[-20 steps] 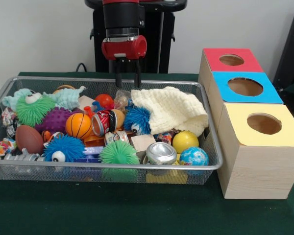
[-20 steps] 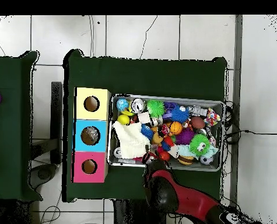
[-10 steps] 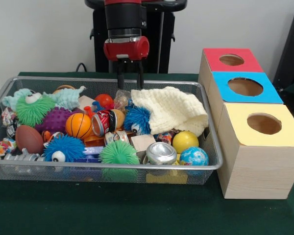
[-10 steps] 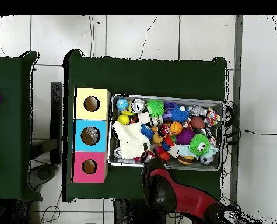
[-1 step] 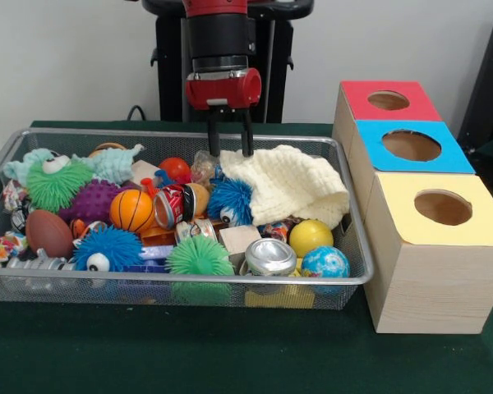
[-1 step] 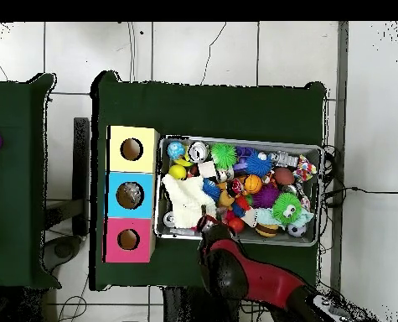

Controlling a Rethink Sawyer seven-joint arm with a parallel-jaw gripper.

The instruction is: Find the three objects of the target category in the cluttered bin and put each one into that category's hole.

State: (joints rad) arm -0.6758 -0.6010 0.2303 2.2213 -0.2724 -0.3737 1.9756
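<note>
The red and black Sawyer arm [image 5: 220, 33] ends in a round black wrist section with a pale metallic ring under it; below the ring sits a glossy red cylindrical housing lying crosswise, with a small light patch on its underside; from it hang the two thin black prongs of the gripper [image 5: 231, 151]. From overhead the arm [image 6: 252, 277] shows as a thick red link with rounded black joints.

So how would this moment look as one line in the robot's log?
end effector: open, empty | position: above cream cloth edge, in wire bin | boxes: holes unobstructed
</note>
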